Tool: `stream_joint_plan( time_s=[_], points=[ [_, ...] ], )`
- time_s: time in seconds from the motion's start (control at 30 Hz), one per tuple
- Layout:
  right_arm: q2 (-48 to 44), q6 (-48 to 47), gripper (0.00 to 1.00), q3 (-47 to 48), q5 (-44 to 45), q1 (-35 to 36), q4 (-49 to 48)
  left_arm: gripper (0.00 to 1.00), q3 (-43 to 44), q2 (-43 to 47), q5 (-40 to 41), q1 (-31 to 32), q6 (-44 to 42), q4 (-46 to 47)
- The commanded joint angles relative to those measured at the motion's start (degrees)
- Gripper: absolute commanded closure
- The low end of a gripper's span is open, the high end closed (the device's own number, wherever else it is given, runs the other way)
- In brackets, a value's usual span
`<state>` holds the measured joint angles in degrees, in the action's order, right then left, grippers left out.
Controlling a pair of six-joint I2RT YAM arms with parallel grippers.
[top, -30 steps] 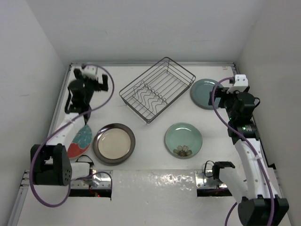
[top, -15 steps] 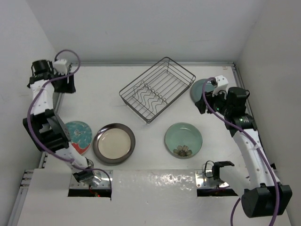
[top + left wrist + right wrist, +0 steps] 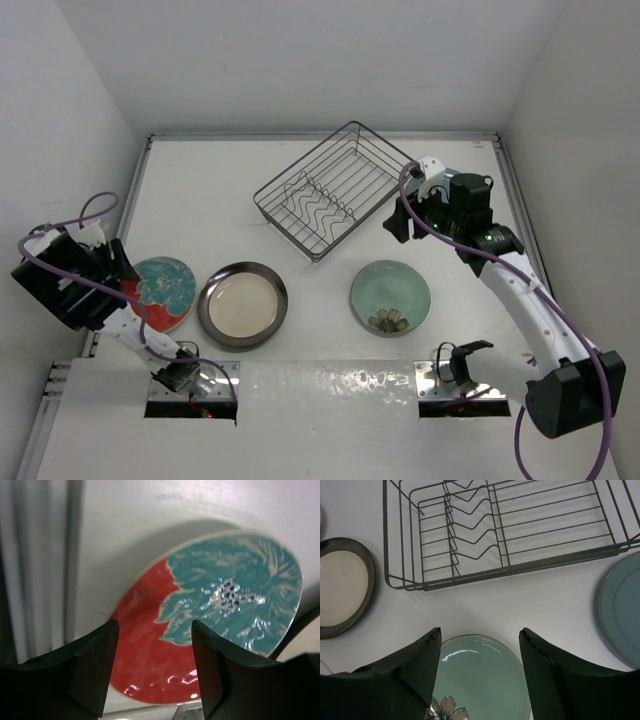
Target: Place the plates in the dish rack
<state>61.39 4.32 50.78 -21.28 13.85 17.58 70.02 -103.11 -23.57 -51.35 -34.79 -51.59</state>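
Dark wire, wavy dividers and not one plate in it: the dish rack (image 3: 335,190) stands empty toward the far side of the white counter (image 3: 200,190), with all four plates lying outside it. The red plate with teal pattern (image 3: 210,615) is well off to the rack's left and nearer the arm bases. The cream plate with the dark rim (image 3: 242,304) lies closer in on that same side, and the pale green plate (image 3: 390,297) sits on the rack's near side below its right corner. The grey-teal plate (image 3: 622,610) rests just beside the rack's right end.

The step in hand looks like a double reach. The left pincer (image 3: 153,627) hangs over the red plate and the right pincer (image 3: 480,632) high up by the rack's right end. Both are released, fingers parted about halfway, gripping and touching nothing.

To do it well, each pincer should come down astride a rim rather than on the plate's flat centre. One finger should slip under the lip before the squeeze. The plate should then be tipped upright and lowered between two dividers, with the arms taking turns at the rack so they do not meet.
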Motion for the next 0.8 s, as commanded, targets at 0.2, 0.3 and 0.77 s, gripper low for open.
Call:
stream_joint_plan(
  time_s=[0.2, 0.3, 0.77],
  points=[
    [2.25, -0.71, 0.37, 4.41, 2.11, 5.05, -2.29, 0.44, -1.82, -4.64, -1.38, -6.21, -5.55, 1.51],
    [2.77, -0.8, 0.37, 4.23, 3.7, 6.54, -2.29, 0.44, 0.2, -4.12, -3.84, -6.48, -8.19, -1.12],
    [9.81, -2.82, 0.38, 10.3, 5.46, 10.59, -0.01, 0.45, 9.96, 0.29, -7.11, -7.09, -12.85, -5.98]
  ],
)
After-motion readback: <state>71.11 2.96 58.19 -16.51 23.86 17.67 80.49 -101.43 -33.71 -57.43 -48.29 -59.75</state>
